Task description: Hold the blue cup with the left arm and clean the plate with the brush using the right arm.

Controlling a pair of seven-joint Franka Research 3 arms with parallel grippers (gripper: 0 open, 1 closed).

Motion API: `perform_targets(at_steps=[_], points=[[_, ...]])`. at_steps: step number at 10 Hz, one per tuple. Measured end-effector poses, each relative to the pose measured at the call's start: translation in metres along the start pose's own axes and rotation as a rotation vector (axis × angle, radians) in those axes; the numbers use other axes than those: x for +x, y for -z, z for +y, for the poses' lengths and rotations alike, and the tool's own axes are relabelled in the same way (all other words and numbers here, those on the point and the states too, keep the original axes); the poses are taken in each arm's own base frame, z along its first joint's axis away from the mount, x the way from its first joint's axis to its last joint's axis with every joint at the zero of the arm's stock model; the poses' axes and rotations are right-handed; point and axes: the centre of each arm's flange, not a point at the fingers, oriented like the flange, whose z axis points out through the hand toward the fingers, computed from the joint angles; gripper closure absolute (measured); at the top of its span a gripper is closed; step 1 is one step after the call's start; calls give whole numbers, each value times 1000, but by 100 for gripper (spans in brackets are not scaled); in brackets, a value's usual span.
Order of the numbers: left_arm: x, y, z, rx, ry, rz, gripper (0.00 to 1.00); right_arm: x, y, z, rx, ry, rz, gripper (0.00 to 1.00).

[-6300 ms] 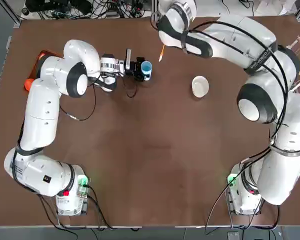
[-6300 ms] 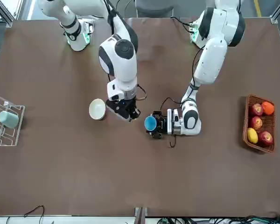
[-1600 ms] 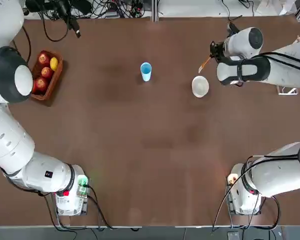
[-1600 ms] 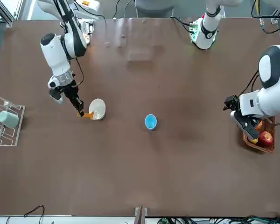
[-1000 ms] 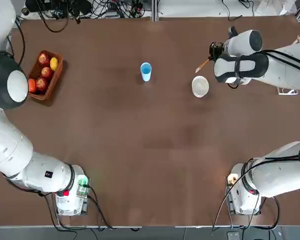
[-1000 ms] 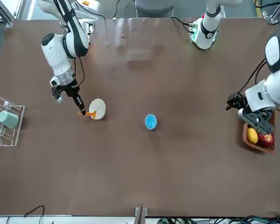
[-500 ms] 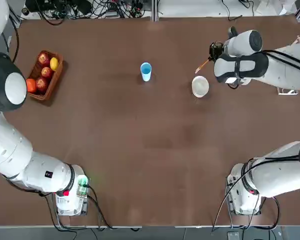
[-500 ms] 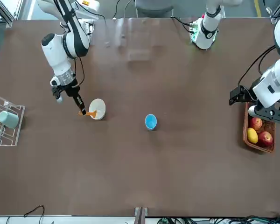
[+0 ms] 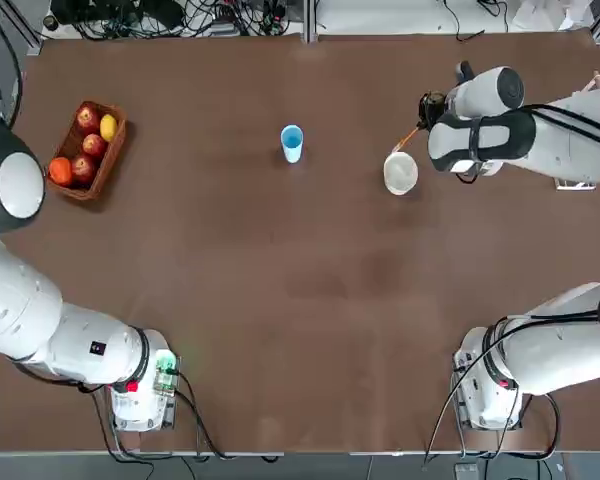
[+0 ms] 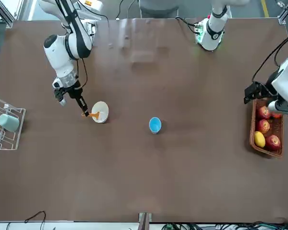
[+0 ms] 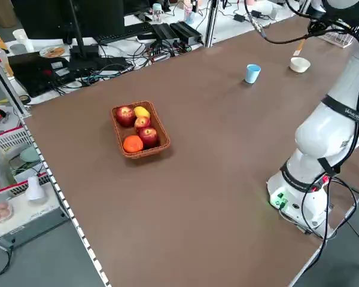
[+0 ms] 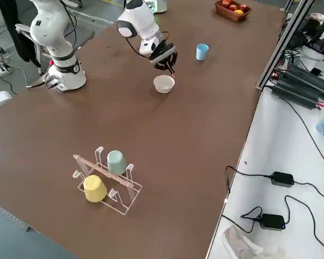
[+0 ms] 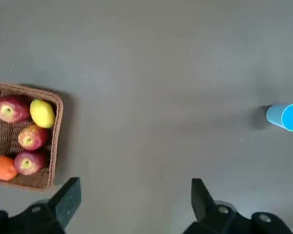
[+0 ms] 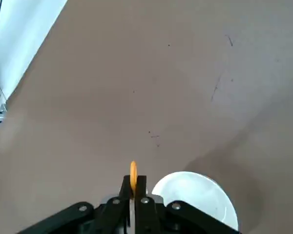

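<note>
Plate (image 9: 400, 172) sits on the brown table (image 9: 300, 300) toward the robot's right, a small white dish with nothing visible inside apart from the orange tip of the brush (image 10: 94, 115) reaching over its rim in the front view. The right gripper (image 10: 85, 112) is just beside that rim on the dish's far side, its fingers pinched tight on the brush, whose orange shaft shows between the closed jaws in the right wrist view (image 14: 133, 174).

Farther across the table, toward the middle, the blue cup (image 9: 292, 141) stands upright and alone, its inside showing only blue; it is well apart from both grippers. The left gripper (image 10: 259, 91) hangs raised above the wicker basket (image 10: 255, 125) at the robot's left edge, its two fingers (image 13: 68, 197) spread wide with nothing between them. In the basket lie red apples, one yellow fruit and one orange fruit (image 9: 60, 170).

At the robot's right edge a wire rack (image 12: 105, 181) holds a pale teal-green cup (image 12: 116, 160) and a yellow cup (image 12: 95, 188), both upside down.
</note>
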Motion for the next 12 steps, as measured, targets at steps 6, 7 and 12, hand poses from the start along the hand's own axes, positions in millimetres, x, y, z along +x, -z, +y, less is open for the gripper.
perform_targets(at_steps=[6,7,12], points=[[-7,11,-7,0,12,11,0,-8,-6,14,-29,47,-17,95],[-7,8,-14,-2,22,4,0,-12,-8,16,-35,79,-23,95],[-4,1,-13,21,3,-10,0,-16,-11,22,-54,179,-44,95]])
